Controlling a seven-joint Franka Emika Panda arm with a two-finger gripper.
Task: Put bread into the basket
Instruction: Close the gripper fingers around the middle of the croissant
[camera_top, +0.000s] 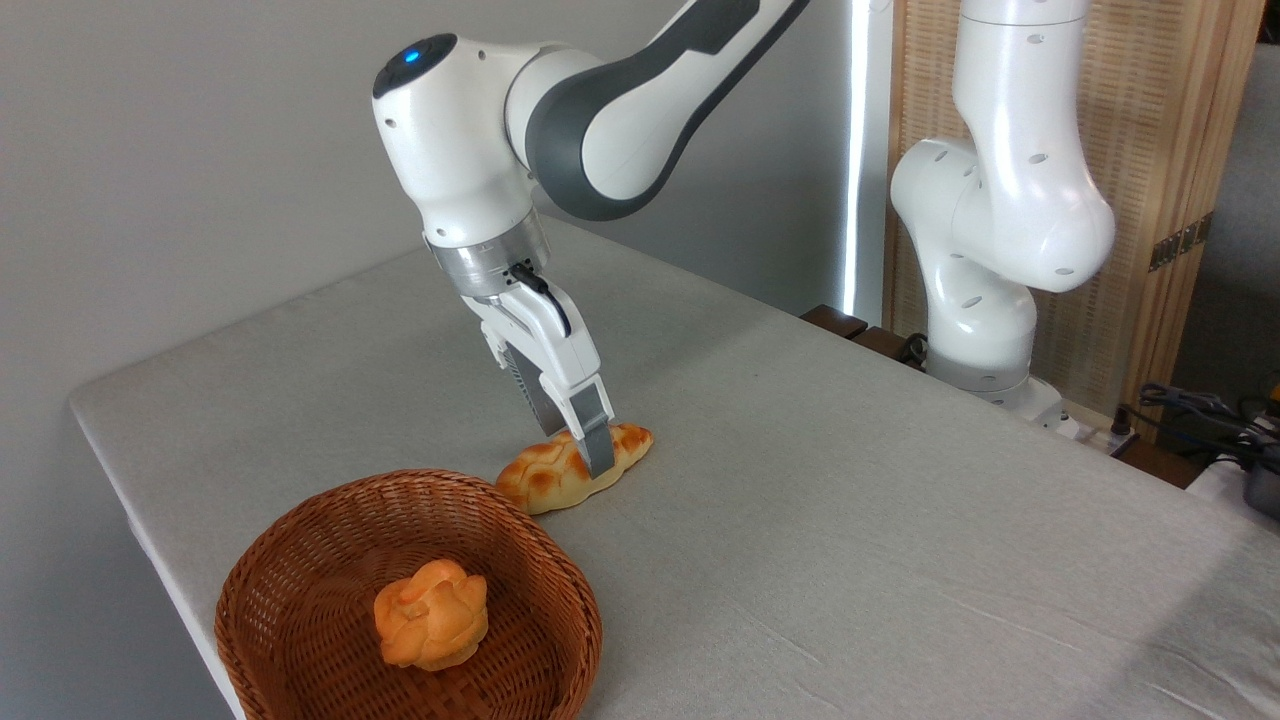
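Camera: bread (545, 478) on table (850, 520) beside basket (300, 560).
Gripper (592, 455) fingers straddle its middle (grip closure cannot be told).

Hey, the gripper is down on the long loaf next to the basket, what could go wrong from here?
1. The gripper straddles the bread right of its middle, so the heavier left end may sag or slip when lifted.
2. The loaf lies against the basket rim; a low carry could catch it.
3. A bun already sits inside, so the loaf may land tilted on it.
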